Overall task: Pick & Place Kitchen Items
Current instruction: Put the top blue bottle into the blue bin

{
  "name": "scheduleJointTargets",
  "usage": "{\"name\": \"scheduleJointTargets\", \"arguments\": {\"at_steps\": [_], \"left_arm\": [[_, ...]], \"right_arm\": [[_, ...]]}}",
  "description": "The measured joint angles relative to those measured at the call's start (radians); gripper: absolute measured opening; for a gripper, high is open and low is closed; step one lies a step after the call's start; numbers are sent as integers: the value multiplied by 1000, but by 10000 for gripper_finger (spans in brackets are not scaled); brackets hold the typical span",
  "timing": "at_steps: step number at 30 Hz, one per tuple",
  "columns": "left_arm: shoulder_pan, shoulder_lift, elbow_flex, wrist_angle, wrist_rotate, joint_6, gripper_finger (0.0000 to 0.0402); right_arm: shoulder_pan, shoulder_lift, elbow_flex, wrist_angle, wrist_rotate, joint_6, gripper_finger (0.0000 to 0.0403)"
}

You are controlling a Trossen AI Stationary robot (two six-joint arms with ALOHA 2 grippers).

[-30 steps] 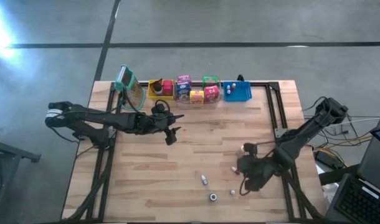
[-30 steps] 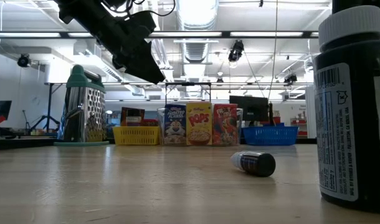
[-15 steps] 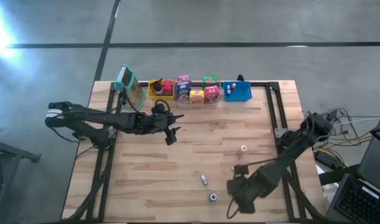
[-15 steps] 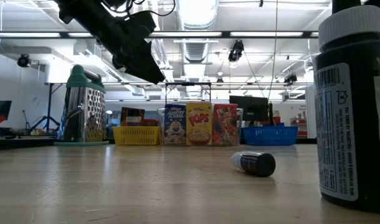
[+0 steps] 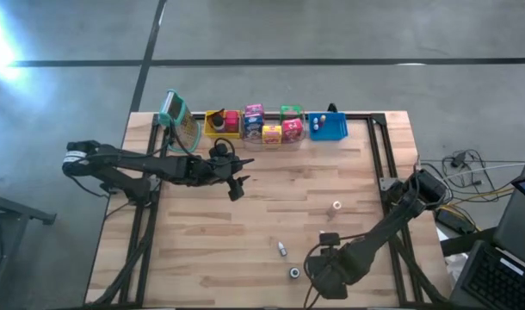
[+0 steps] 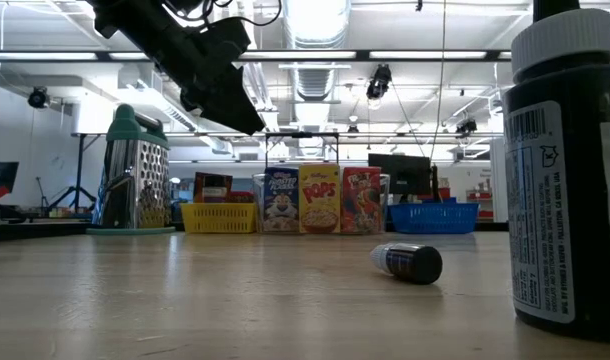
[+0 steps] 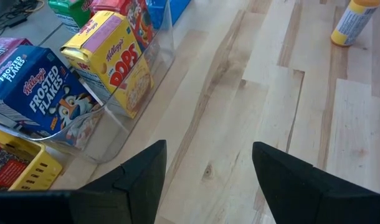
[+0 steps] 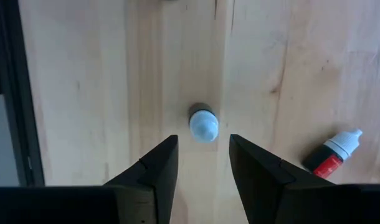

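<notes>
The right gripper [image 8: 202,163] hovers, jaws released, over an upright white-capped bottle [image 8: 203,124]. The left gripper [image 7: 205,171] waits open near the cereal boxes [image 7: 112,62]

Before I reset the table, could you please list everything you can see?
mini cereal boxes: at least four; blue, yellow, red, green; in the clear bin
clear bin: one; back edge, middle
yellow bin: one; left of the clear bin
blue bin: one; right of the clear bin
grater: one; silver with a teal top; back left
small bottles: at least four; mostly white-capped; scattered front right
table: one; light wood
left end effector: black; open, above the table near the bins
right end effector: black; open, over an upright small bottle at the front
</notes>
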Motion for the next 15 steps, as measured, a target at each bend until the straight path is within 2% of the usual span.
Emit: {"name": "scheduleJointTargets", "arguments": {"at_steps": [6, 15], "left_arm": [[0, 0, 0, 0, 0, 0, 243], [0, 0, 0, 0, 0, 0, 243]], "right_arm": [[0, -1, -31, 38, 0, 12, 142], [0, 0, -61, 86, 16, 9, 117]]}}
